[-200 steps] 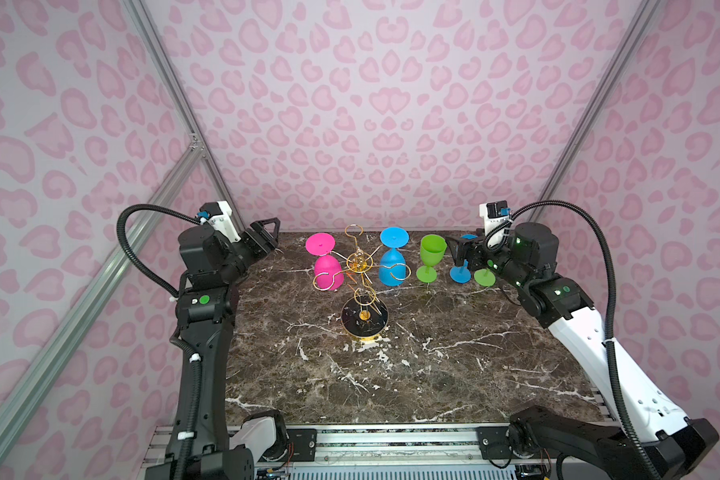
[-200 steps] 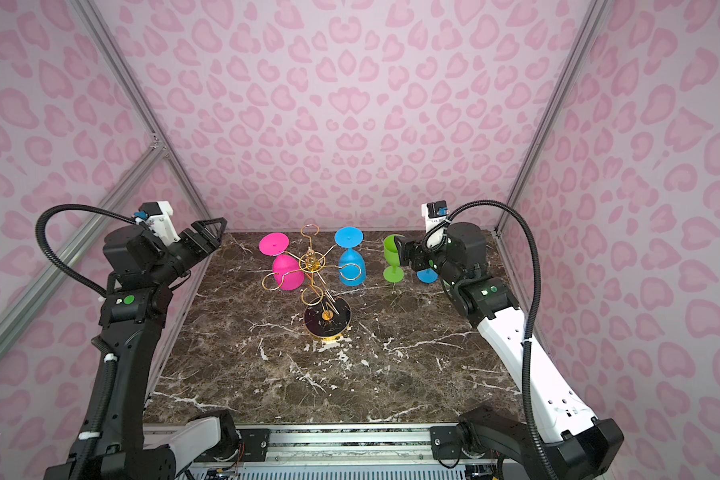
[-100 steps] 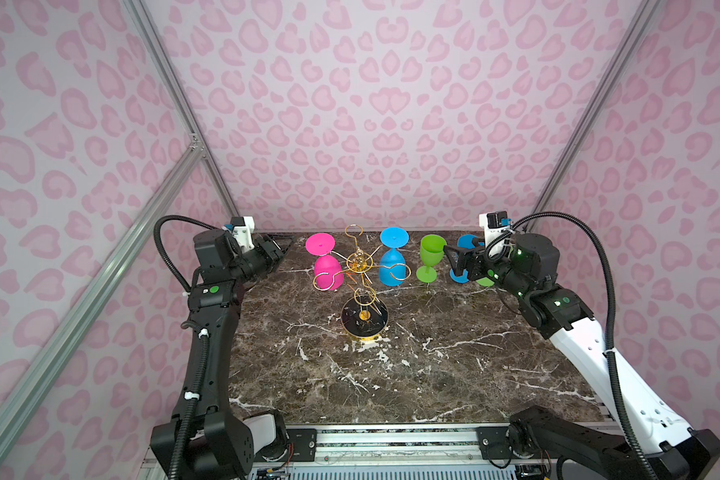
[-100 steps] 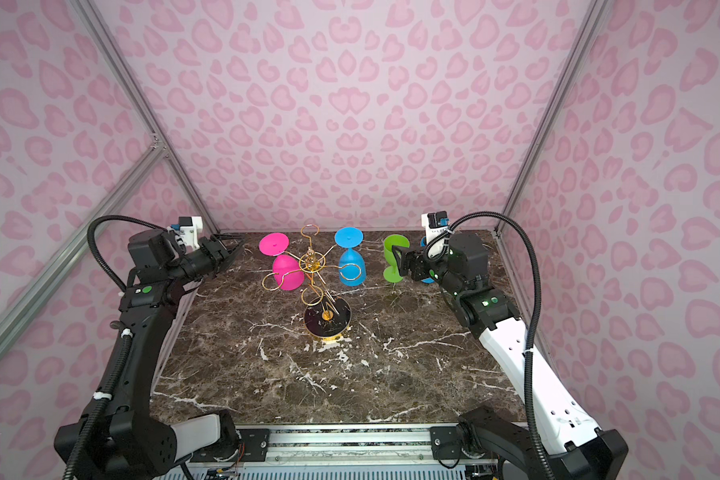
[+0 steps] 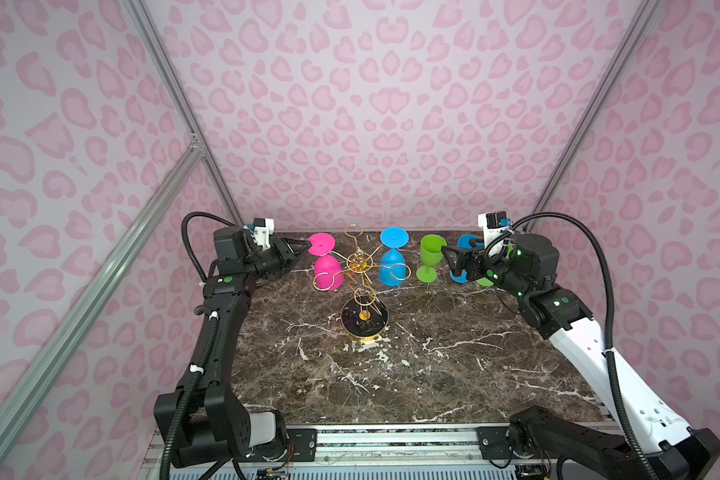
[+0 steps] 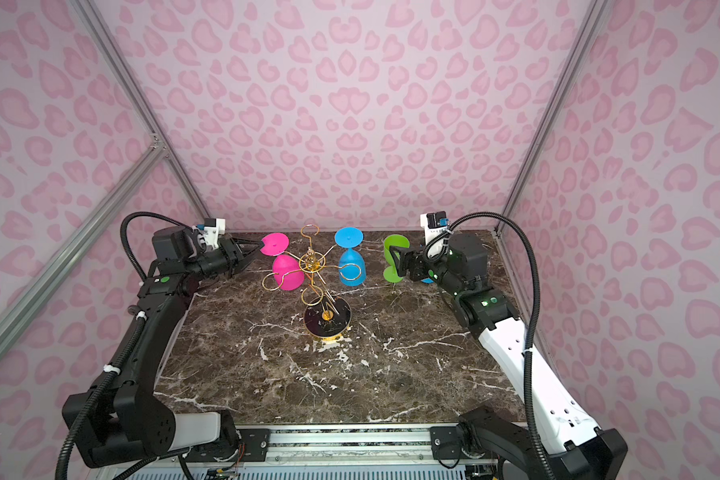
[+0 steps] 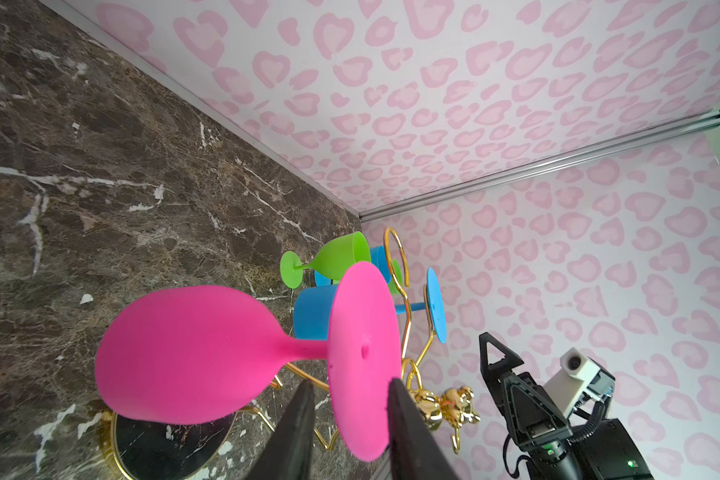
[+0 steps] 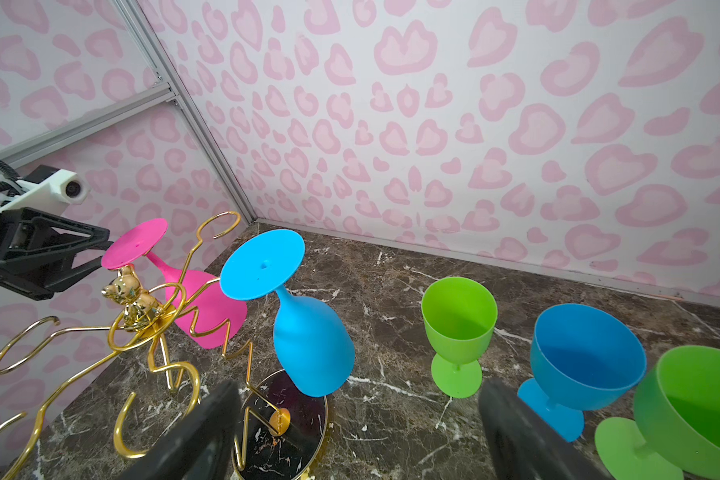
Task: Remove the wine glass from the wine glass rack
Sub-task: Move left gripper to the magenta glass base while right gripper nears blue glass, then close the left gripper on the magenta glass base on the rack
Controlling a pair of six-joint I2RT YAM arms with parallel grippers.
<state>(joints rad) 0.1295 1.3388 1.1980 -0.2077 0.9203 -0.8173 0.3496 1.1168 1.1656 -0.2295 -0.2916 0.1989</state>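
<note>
The wine glass [image 5: 328, 272], a pink one, hung upside down from a loop of the wine glass rack [image 5: 359, 261], foot uppermost and bowl tilted downward, directly ahead of the left claw [image 5: 304, 249]. From the left wrist I could see that claw's two dark fingers [image 7: 296, 432] on either side of the rim of the glass's round foot, drawn well in. One finger seemed to touch the foot's flat face while a slim gap showed beside the other, so I could not tell whether it had a real hold. Beyond the claw's tips and lower down, the rack's round black base [image 5: 364, 320] sat on the marble table [image 5: 433, 374]. A blue glass [image 5: 393, 266] hung inverted on the side of the rack away from the left claw, facing the right claw [image 5: 452, 262]. The right claw was spread wide and held nothing. A green glass [image 5: 431, 251] stood upright just ahead of its fingers. A wide blue cup [image 8: 587, 353] and a second green glass [image 8: 703, 399] stood upright close at its side.
</note>
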